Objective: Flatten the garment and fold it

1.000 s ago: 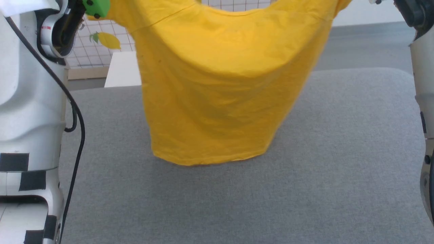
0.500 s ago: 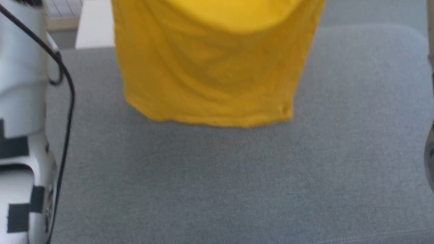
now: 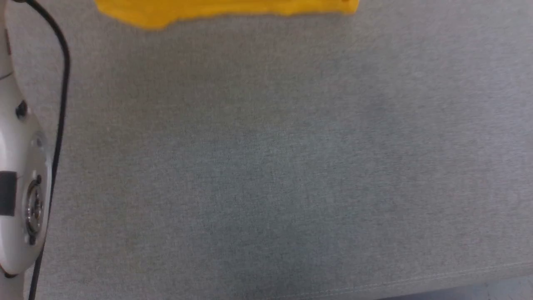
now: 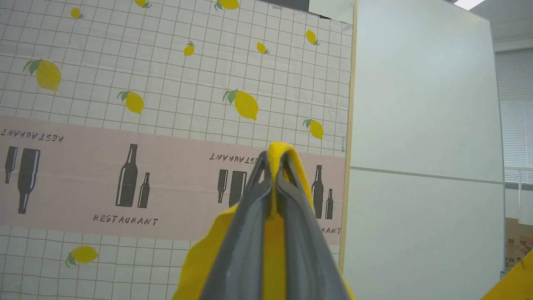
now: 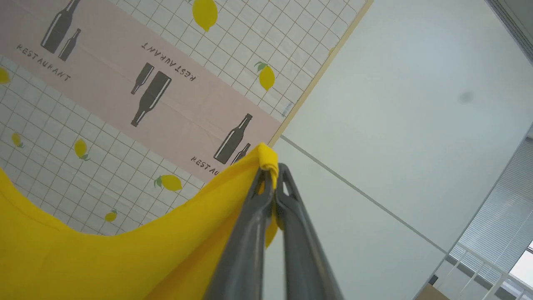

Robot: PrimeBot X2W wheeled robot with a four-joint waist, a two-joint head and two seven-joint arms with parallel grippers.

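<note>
In the head view, the grey cloth-covered counter (image 3: 291,166) takes almost all the picture. Its near edge, with a sewn seam, crosses the bottom right corner. The bottom hem of the yellow shirt (image 3: 225,9) shows as a narrow strip along the top edge of the view, at the far part of the counter. I cannot tell if the hem touches the counter or hangs just above it. On the left edge stands a pale forearm (image 3: 18,179) with a black cable (image 3: 62,83) running along it.

In the left wrist view, the left fingers (image 4: 266,179) are pressed together on a fold of the shirt. A small loop of cloth stands out above the tips and the rest hangs down behind them. Behind is a wall cloth (image 4: 166,104) printed with lemons, bottles and the word RESTAURANT, and beside it a plain white panel (image 4: 424,125).

In the right wrist view, the right fingers (image 5: 268,196) are also pressed together, pinching a rolled corner of the shirt. From there the cloth stretches down to the lower left corner of the view. The same printed wall cloth and white panel are behind, with window blinds (image 5: 495,225) at the right edge.
</note>
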